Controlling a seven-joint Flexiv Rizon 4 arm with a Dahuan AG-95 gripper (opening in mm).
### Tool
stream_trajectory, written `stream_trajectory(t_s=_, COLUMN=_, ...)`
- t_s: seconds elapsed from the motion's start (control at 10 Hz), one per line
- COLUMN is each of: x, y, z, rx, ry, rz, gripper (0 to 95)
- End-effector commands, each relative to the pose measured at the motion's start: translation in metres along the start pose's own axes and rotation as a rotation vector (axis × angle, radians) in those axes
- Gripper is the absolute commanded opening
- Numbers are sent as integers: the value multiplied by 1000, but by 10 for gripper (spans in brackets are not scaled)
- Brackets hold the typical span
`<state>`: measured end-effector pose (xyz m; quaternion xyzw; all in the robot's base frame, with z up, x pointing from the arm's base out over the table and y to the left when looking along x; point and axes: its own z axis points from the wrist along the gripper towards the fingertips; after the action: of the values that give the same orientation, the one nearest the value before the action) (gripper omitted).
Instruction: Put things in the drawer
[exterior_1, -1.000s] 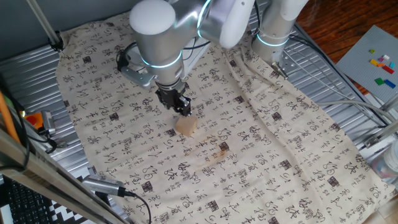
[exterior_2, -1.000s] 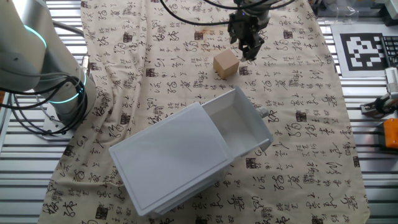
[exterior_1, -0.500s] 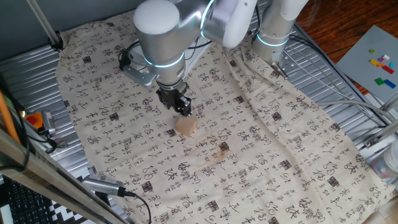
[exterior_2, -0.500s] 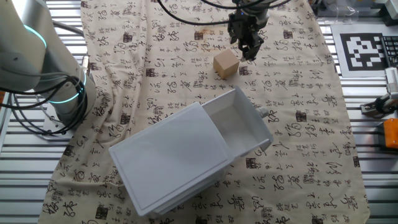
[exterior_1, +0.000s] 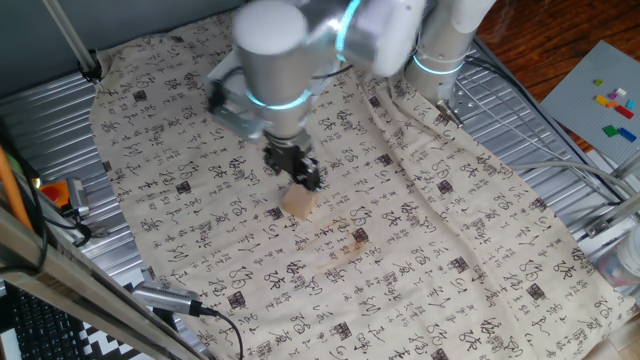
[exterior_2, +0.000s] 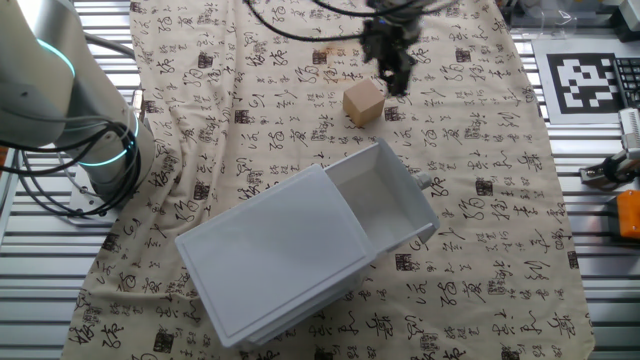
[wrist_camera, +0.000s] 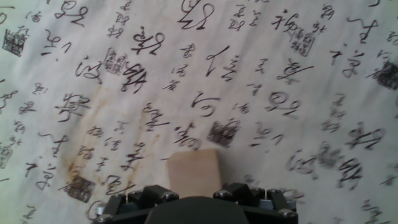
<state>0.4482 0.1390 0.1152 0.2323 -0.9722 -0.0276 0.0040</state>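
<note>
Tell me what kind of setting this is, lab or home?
Most likely a robotics lab bench. A fiducial marker sheet lies beside the printed cloth, the table is ribbed metal with loose cables, and a robot arm stands at its edge.

gripper motion-blurred, jaw gap unreadable, block partly behind gripper base in hand view, cabinet mostly hidden behind arm in one fixed view

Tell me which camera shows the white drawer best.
The other fixed view: the drawer sits pulled open from its cabinet, interior bare, knob visible. The remaining fixed view shows only a bit of it behind the arm, and the hand view does not show it at all.
</note>
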Motion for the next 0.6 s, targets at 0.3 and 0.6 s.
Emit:
stream_trajectory(t_s=0.3, x=2, y=8, z=18, rx=-8, ry=13, rz=2, gripper=760)
stream_trajectory(t_s=0.6, x=2, y=9, z=28, rx=-5, ry=8, rz=14, gripper=760)
